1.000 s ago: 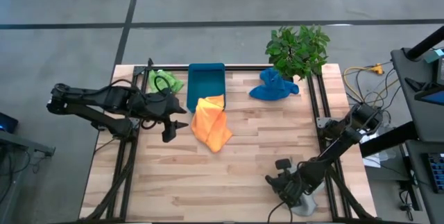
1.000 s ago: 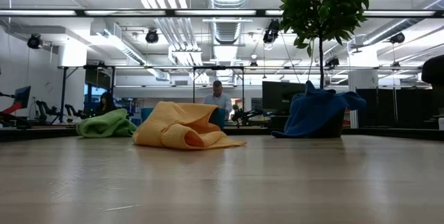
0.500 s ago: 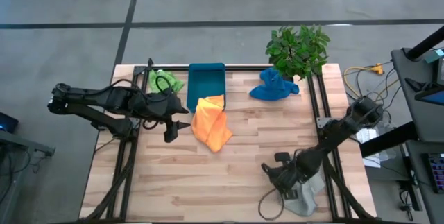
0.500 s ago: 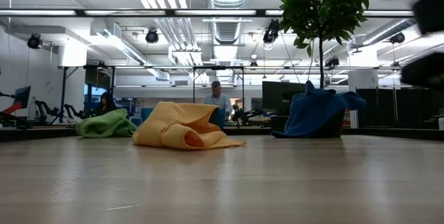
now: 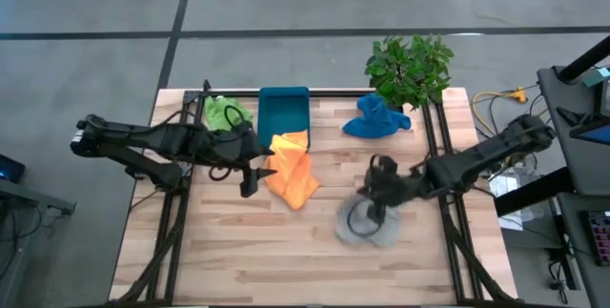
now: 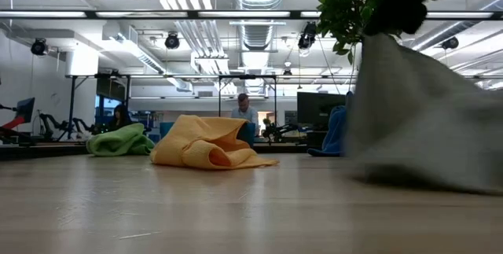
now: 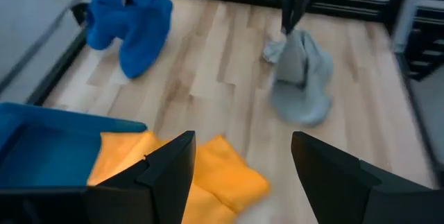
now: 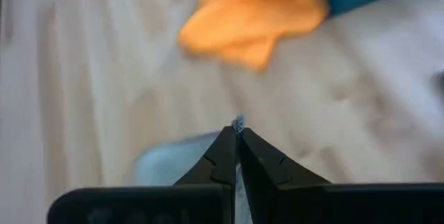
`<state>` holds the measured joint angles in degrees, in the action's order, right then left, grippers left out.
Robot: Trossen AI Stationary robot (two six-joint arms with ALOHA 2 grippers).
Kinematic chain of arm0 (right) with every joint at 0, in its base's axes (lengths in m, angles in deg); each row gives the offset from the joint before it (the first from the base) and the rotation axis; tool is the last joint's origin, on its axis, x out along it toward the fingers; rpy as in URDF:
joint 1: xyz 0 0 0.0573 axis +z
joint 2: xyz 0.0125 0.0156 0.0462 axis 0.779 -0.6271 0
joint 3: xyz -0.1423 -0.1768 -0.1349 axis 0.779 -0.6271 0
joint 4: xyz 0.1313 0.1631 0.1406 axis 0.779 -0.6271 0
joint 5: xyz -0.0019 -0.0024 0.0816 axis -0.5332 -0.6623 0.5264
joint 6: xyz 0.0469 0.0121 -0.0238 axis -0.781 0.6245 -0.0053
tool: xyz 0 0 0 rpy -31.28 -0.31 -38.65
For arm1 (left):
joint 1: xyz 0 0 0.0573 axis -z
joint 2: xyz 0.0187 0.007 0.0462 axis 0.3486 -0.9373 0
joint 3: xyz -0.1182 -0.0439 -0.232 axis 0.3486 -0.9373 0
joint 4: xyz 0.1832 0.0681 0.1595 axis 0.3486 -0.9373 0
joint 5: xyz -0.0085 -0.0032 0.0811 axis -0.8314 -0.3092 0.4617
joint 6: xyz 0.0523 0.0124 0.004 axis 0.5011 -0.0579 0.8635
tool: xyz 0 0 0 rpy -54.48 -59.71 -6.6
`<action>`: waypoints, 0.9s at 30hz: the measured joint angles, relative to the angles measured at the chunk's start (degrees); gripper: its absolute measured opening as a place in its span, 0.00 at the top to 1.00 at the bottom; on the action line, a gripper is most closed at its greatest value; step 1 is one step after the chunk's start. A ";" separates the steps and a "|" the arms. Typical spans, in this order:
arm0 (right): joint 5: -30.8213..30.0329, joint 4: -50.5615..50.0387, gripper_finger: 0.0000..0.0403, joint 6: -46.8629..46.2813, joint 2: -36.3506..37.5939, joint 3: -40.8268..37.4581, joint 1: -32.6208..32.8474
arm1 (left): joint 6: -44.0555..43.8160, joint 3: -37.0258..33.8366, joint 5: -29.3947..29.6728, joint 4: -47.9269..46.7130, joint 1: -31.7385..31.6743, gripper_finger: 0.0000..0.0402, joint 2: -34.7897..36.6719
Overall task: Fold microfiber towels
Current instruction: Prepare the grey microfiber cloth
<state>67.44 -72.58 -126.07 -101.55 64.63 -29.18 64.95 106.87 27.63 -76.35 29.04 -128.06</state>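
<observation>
The grey towel [image 5: 365, 224] hangs from my right gripper [image 5: 381, 190], which is shut on it over the table's right half. It also shows in the low view [image 6: 416, 120] and the left wrist view [image 7: 300, 78]. My left gripper [image 7: 243, 175] stands open in the air just left of the crumpled orange towel [image 5: 291, 167], touching nothing. The orange towel's far edge lies against the teal tray [image 5: 283, 108]. The green towel [image 5: 225, 112] lies at the far left, and the blue towel [image 5: 375, 117] is heaped beside the plant. My right gripper pinches a small bunched tip of the grey towel [image 8: 238, 122] between its two shut fingers, coming from above and slanting down. The towel hangs slack below the fingers in a loose cone, and its lower end [image 7: 300, 107] seems to rest on the table.
A potted plant [image 5: 408, 68] stands at the far right corner behind the blue towel. Black frame rails run along the table's left and right edges. Bare wood lies in the near half of the table [image 5: 286, 251].
My right gripper has risen and swung from the table's near right corner toward the middle, turning as it went. The grey towel came with it, lifted from the corner and now hanging over the right half. My left gripper has crept right toward the orange towel.
</observation>
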 joint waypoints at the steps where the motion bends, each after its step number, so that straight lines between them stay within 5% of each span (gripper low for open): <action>1: -1.16 0.02 0.98 -0.06 0.76 0.57 -1.01 | 0.49 -0.02 0.88 0.41 0.00 0.44 -0.86; 15: -3.45 0.02 0.98 3.04 2.17 6.89 -4.24 | 3.71 0.95 -10.13 23.42 -6.76 0.44 -17.71; 27: -3.10 1.93 0.98 3.21 2.18 7.37 -0.86 | 10.80 1.95 -22.18 31.55 -8.37 0.44 -25.57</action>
<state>64.34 -70.65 -122.86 -99.37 72.00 -30.04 75.75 108.82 5.46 -44.80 20.67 -153.62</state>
